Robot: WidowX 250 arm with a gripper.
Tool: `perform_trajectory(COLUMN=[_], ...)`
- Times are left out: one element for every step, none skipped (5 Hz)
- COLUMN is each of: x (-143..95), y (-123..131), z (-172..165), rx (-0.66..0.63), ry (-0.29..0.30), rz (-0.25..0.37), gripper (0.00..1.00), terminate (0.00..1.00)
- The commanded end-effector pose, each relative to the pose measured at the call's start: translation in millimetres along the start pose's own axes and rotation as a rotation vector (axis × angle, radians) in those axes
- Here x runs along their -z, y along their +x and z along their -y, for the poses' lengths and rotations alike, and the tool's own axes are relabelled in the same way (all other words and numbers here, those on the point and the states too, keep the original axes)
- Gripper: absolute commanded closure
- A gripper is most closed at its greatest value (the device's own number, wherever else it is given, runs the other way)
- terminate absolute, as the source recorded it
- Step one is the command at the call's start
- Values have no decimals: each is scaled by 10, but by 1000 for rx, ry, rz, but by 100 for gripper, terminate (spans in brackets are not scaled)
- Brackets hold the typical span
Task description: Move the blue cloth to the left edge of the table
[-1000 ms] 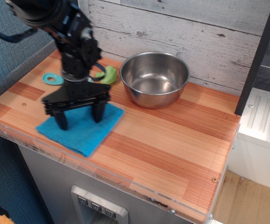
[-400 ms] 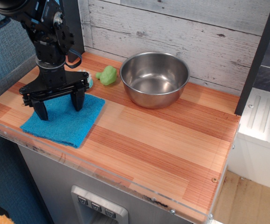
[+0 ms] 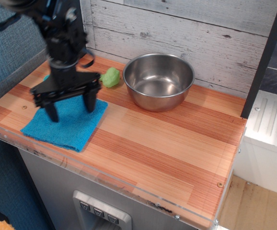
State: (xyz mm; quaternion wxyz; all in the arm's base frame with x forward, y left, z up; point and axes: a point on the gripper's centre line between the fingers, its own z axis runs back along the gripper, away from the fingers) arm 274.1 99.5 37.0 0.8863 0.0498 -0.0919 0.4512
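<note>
The blue cloth (image 3: 64, 125) lies flat on the table (image 3: 177, 148) near its front left corner, one corner close to the clear rim. My gripper (image 3: 71, 110) hangs just above the cloth's back part, blurred by motion. Its two black fingers (image 3: 89, 101) stand wide apart and hold nothing. Whether the tips touch the cloth I cannot tell.
A steel bowl (image 3: 158, 80) stands at the back middle, against the whitewashed plank wall. A small green object (image 3: 110, 76) lies just left of the bowl, behind the gripper. The clear acrylic rim (image 3: 105, 178) runs along the table's front edge.
The cloth slid left toward the table's left edge with the gripper, then stayed put. The gripper has since shifted slightly right and up, fingers still apart.
</note>
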Motion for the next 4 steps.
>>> perform_trajectory(x=[-677,-677,-677,-677], y=[1,1,1,1], z=[95,95,95,95], rx=[-26,-26,-26,-26], ry=[-103,-103,-103,-103], rz=[105,105,105,105], gripper=[0,0,0,0], terminate=[0,0,0,100])
